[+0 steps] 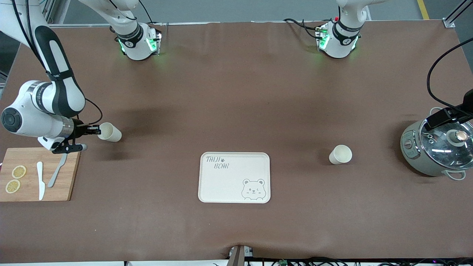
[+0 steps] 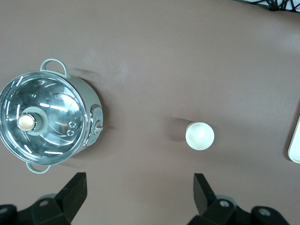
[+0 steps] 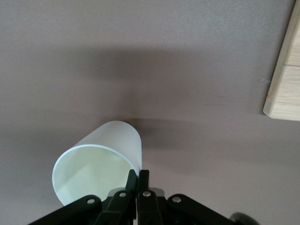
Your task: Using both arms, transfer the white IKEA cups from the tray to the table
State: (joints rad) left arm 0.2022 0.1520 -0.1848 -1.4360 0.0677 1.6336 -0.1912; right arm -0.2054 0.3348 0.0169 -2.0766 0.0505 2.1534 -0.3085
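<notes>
One white cup (image 1: 109,132) hangs tilted in my right gripper (image 1: 95,130), just above the table beside the cutting board. In the right wrist view the gripper (image 3: 139,174) is shut on the cup's wall (image 3: 112,140), one finger inside the rim and one outside. The other white cup (image 1: 340,154) stands upright on the table between the bear tray and the pot; it also shows in the left wrist view (image 2: 200,136). My left gripper (image 1: 434,121) hangs high over the pot's edge, open and empty (image 2: 140,183).
A cream bear tray (image 1: 207,192) lies mid-table, nearer the front camera. A grey pot with a glass lid (image 1: 436,147) stands at the left arm's end. A wooden cutting board (image 1: 70,177) with lemon slices and a white knife lies at the right arm's end.
</notes>
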